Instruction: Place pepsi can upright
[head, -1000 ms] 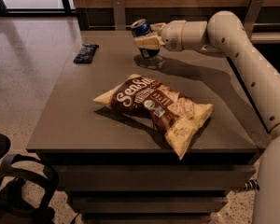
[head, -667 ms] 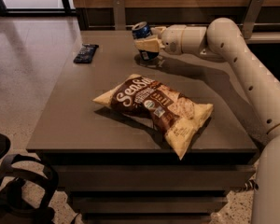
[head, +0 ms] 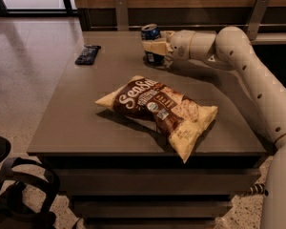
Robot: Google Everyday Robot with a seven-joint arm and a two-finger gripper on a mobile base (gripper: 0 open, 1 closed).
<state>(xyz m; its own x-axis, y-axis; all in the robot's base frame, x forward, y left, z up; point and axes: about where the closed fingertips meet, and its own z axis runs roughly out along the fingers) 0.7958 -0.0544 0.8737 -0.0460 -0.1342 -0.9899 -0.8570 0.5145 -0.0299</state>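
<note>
the can (head: 151, 33) stands upright near the far edge of the table (head: 81, 113), at about 12 o'clock from the table's middle. its silver top faces up and blue shows above and below the grip. its base sits low at the tabletop over a dark shadow, but i cannot tell whether it touches the surface.

the gripper (head: 152, 49) is at the can, clenched around its middle. one pale finger (head: 158, 46) crosses the near side of the can and the other is hidden behind it. the arm (head: 238, 56) reaches in from 3 o'clock. its white segments run along the right side of the table and bend toward the can.

a chip bag (head: 157, 104) lies flat near the table's middle, at 6 o'clock from the can and well apart from it. it is brown and cream with white lettering, and its long axis runs from 10 o'clock to 4 o'clock. its lower corner reaches the table's near edge.

a flat dark bar (head: 87, 54) lies near the far left corner, at 9 o'clock from the can and well apart from both the can and the bag.
</note>
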